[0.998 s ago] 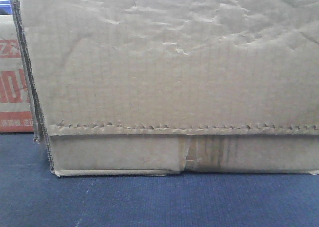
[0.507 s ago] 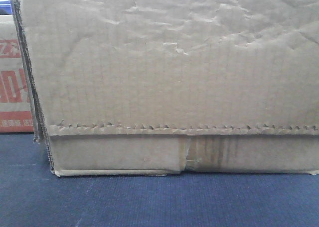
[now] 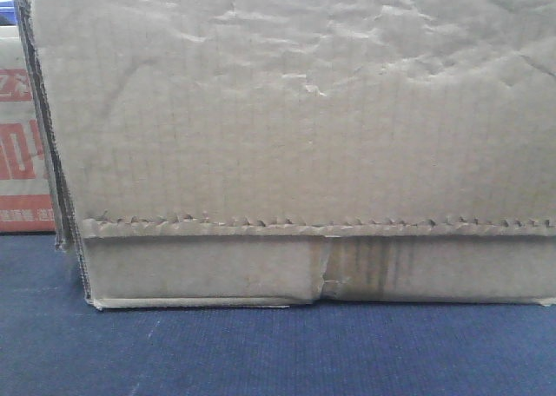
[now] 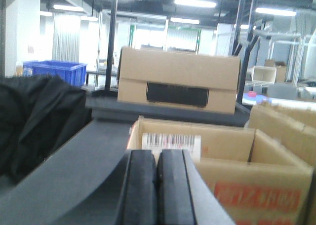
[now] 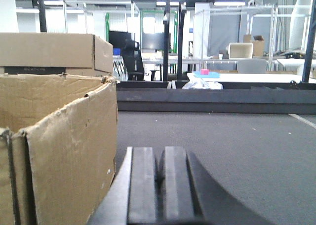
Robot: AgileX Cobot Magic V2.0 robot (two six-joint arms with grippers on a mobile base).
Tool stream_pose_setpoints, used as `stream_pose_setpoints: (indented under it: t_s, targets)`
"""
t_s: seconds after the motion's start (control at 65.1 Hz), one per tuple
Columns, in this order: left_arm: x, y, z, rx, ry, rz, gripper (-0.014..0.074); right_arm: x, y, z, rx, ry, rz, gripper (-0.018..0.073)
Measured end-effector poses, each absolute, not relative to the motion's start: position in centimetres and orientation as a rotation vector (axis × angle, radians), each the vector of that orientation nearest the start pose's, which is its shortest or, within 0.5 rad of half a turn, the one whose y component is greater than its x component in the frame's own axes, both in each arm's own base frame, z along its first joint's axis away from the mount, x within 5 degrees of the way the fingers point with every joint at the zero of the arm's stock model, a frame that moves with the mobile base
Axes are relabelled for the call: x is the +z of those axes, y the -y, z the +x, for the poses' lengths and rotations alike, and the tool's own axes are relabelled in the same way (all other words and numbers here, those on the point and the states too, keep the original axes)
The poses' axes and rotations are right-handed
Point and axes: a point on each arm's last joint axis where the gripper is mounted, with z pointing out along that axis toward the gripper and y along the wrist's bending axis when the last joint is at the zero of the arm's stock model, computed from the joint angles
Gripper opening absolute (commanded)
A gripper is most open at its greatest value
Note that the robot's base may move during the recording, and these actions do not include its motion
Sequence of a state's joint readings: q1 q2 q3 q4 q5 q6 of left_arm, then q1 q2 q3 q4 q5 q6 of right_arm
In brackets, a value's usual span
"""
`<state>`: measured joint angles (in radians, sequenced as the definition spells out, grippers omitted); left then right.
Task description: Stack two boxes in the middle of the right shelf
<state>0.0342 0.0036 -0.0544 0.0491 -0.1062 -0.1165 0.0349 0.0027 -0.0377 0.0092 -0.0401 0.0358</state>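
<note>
The left gripper (image 4: 157,158) has its two dark fingers (image 4: 142,185) pressed together with nothing between them. Straight ahead of the tips stands an open box (image 4: 256,185) with a barcode label (image 4: 171,145) and red print on its near face; beyond that sits a closed box (image 4: 177,77) with a dark handle slot. To the left of the fingers runs a grey table top (image 4: 74,170) with a heap of black cloth (image 4: 34,116), and far off a blue bin (image 4: 54,69).

The right gripper (image 5: 159,153) is likewise closed, its pads (image 5: 143,185) touching and holding nothing; just left of them stands a worn brown box (image 5: 64,136), open at the top, with a smooth box (image 5: 49,50) behind it; the grey table top stretches ahead and to the right.

In the front view a big wrinkled box (image 3: 295,118) fills the frame, resting on a blue surface (image 3: 261,353); its jagged flap edge overhangs a lower band with a darker centre seam. A red-printed box (image 3: 17,153) shows past its left edge.
</note>
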Motion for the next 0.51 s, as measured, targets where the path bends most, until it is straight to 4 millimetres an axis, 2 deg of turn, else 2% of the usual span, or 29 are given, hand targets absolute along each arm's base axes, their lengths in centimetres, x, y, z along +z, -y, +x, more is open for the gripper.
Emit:
stream_pose_setpoints:
  t_s: [0.046,0.077,0.184,0.246,0.292,0.369,0.43,0.507]
  targets:
    - [25.3,-0.1,4.8,-0.030,-1.307,-0.062,-0.0111,23.8,-0.2,5.2,0.066,-1.406,0.007,-0.0154]
    - [27.0,-0.1,4.3,-0.028,-1.282,-0.062,-0.0111,25.3,-0.2,4.8,0.067,-1.392,0.007,-0.0154]
    - [30.5,-0.2,3.7,-0.023,-1.296,-0.066,-0.0097,29.0,-0.1,3.4,0.068,-1.344,0.006,-0.0154]
    - [32.4,-0.2,3.6,-0.021,-1.312,-0.070,-0.0043,31.5,-0.1,2.3,0.060,-1.322,0.001,-0.0146]
    - [34.3,-0.2,3.5,-0.020,-1.309,-0.071,0.0030,33.3,-0.1,2.0,0.054,-1.331,-0.002,-0.0113]
    - [36.3,-0.2,4.0,-0.025,-1.341,-0.070,0.0192,35.7,0.0,2.1,0.048,-1.365,-0.004,-0.0013]
    - [37.6,-0.2,4.5,-0.028,-1.384,-0.068,0.0328,37.6,-0.1,2.7,0.047,-1.405,-0.004,0.0146]
    - [38.7,-0.2,5.8,-0.018,-1.466,-0.061,0.0439,39.5,-0.1,4.2,0.044,-1.452,-0.004,0.0326]
